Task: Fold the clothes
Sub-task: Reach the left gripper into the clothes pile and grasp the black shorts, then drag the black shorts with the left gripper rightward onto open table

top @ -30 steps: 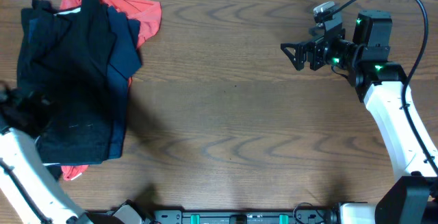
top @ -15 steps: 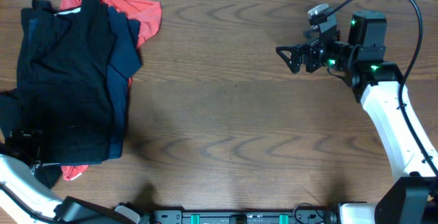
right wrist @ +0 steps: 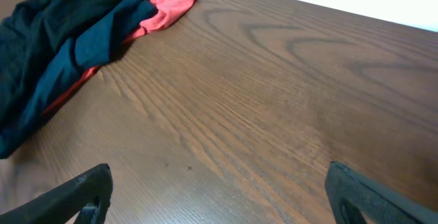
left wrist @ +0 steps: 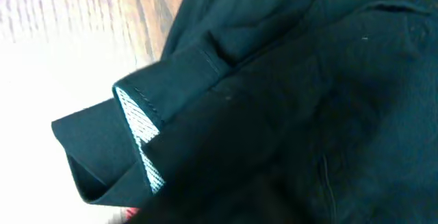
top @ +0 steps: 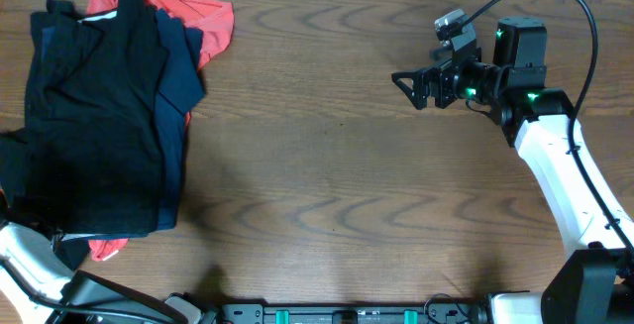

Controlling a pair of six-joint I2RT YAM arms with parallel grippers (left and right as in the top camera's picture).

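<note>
Clothes are piled at the table's left end, black garment on top. Left gripper is lost against its lined hem, so its grip can't be told. Both hem layers should be pinched before lifting. Right gripper is held spread, well apart.

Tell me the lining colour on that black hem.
Pale grey-white lining, best in left wrist view.

A dark brown wood-grain table is carrying one heap of clothes at its left end. A black garment is lying spread across the top of the heap, and a navy piece is showing along its right side. A coral-red piece is poking out at the far corner and again at the near edge, resting directly on the wood.
</note>
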